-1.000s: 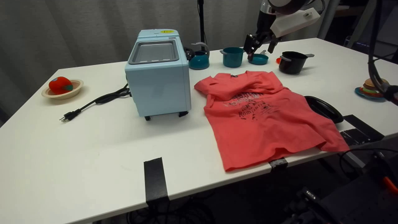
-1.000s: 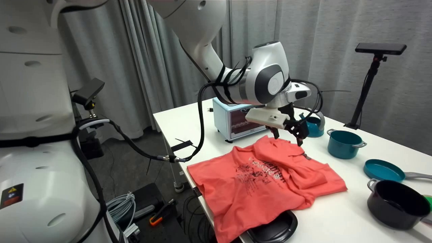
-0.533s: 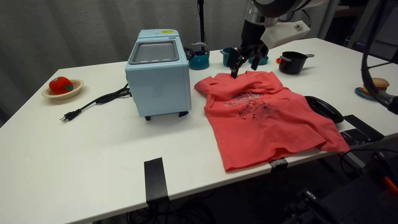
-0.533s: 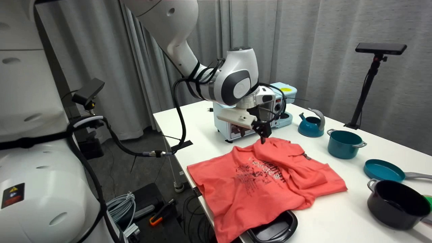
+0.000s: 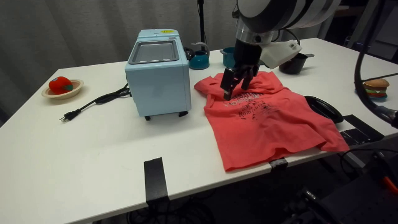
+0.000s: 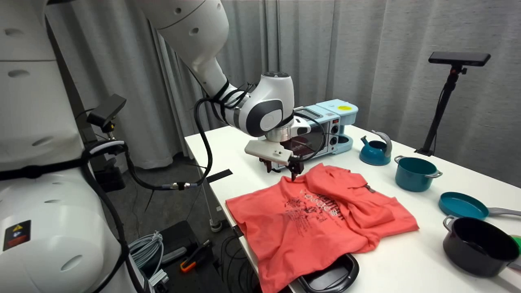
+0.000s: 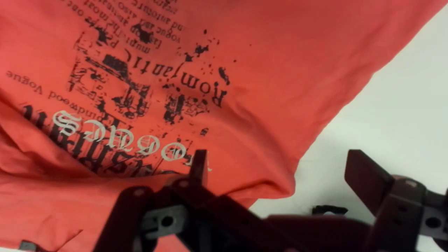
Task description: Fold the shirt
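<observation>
Since a second ago the gripper point(image 5: 236, 90) has swung down and across, leaving the collar end of the shirt point(image 5: 267, 133) for the long side that faces the light-blue appliance point(image 5: 158, 84). The shirt itself lies just as it did, spread on the white table point(image 5: 102, 149) with its print point(image 7: 147, 105) upward. Its upper part is rumpled, and a loose fold lies across the top of the lettering. One corner of the hem reaches past the table's edge, and the side away from the appliance partly covers a black tray point(image 6: 333, 276).

Seen from the wrist, the gripper is released, its jaws parted wide. The shirt's side edge passes between them: one fingertip point(image 7: 198, 166) stands over the cloth, at the end of the pale lettering, and the opposite fingertip point(image 7: 365, 182) stands over bare tabletop. A folded point of the cloth shows in the space between the two. Whether the tip on the shirt's side touches the fabric cannot be told.

In an exterior view a teal kettle point(image 6: 374, 152) and a teal pot point(image 6: 415, 175) stand on the table beyond the collar, well apart from the gripper.
</observation>
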Controlling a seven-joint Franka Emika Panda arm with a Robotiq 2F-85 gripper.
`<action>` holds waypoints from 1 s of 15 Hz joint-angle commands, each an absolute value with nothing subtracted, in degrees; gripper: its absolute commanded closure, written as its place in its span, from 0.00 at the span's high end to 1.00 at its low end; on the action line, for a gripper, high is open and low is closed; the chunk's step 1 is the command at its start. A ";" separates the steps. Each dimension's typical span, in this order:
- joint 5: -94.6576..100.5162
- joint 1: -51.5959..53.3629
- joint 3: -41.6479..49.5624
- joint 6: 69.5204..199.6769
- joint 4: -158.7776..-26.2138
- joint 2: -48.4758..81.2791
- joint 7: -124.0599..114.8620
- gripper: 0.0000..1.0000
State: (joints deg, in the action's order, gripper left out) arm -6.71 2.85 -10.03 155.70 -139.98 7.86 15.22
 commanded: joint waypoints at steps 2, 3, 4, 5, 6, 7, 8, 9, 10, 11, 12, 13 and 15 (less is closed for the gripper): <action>-16.06 2.29 -13.58 154.86 -142.48 7.55 26.33 1.00; -17.64 2.19 -14.15 154.36 -142.93 7.48 28.12 1.00; -19.45 2.06 -14.76 153.58 -143.32 7.35 30.06 1.00; -20.97 2.00 -15.22 153.25 -143.75 7.35 31.88 1.00; -22.54 1.99 -15.75 152.74 -144.14 7.41 33.94 1.00; -24.00 1.97 -16.17 152.22 -144.42 7.53 35.97 1.00; -25.30 2.09 -16.54 151.67 -144.66 7.71 37.94 1.00; -26.54 2.20 -16.79 150.81 -144.81 7.98 39.80 1.00; -27.86 2.27 -17.08 150.07 -144.91 8.29 41.71 1.00; -28.97 2.36 -17.30 149.03 -144.79 8.74 43.62 1.00; -29.38 2.55 -17.28 148.73 -144.69 9.39 45.13 1.00; -29.64 2.62 -17.27 148.52 -144.50 10.13 46.41 1.00; -28.95 2.79 -17.26 150.39 -144.28 12.08 48.28 1.00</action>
State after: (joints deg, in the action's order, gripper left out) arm -27.54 2.83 -16.94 149.45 -144.69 9.80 43.70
